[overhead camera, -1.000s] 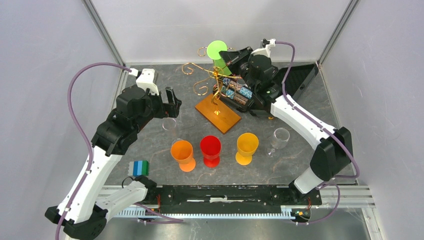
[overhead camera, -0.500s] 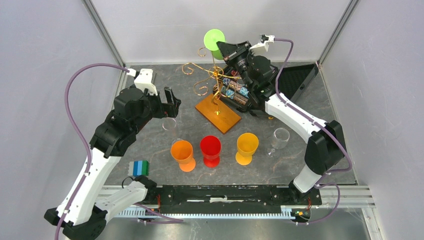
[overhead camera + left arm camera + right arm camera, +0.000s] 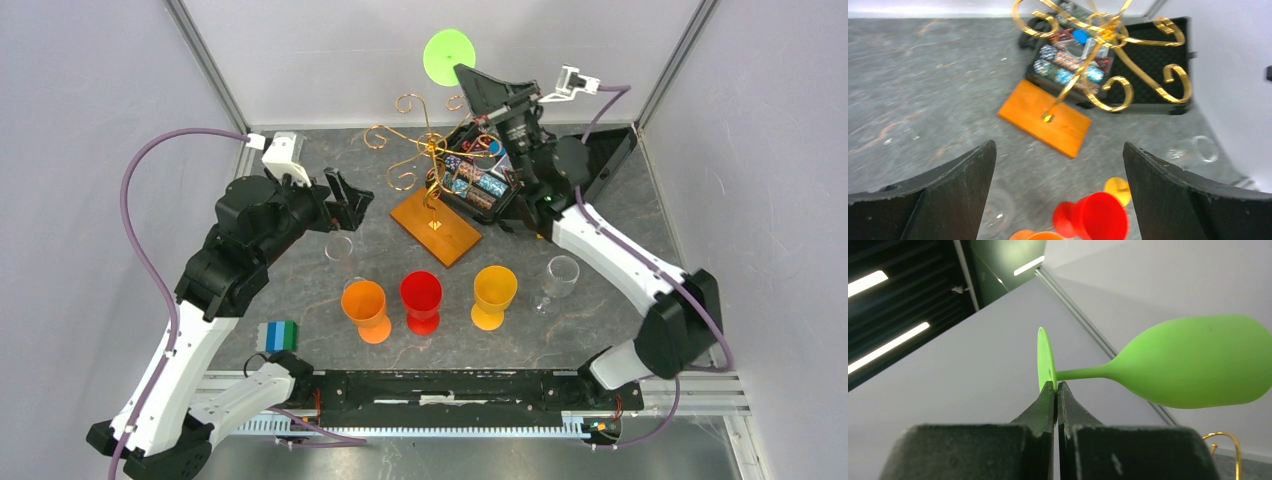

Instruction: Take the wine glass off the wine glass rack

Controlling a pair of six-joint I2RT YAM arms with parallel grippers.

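The wine glass rack (image 3: pixel 430 165) is a gold wire stand with spiral arms on an orange-brown wooden base (image 3: pixel 436 226); it also shows in the left wrist view (image 3: pixel 1088 55). My right gripper (image 3: pixel 468 76) is shut on the round foot of a green wine glass (image 3: pixel 448 55), held high above and behind the rack, clear of its arms. In the right wrist view the green wine glass (image 3: pixel 1193 362) lies sideways, my fingertips (image 3: pixel 1049 395) pinching its foot. My left gripper (image 3: pixel 348 205) is open and empty, left of the rack, over a clear glass (image 3: pixel 339 247).
An open black case (image 3: pixel 485 185) with coloured contents sits right of the rack. Orange (image 3: pixel 366 305), red (image 3: pixel 421 297) and yellow (image 3: pixel 494 292) cups stand in a row, a clear wine glass (image 3: pixel 560 275) to their right. A blue-green block (image 3: pixel 278 335) lies near left.
My right gripper has lifted the green wine glass up and back, off the rack. My left gripper has turned slightly toward the rack and stays open.
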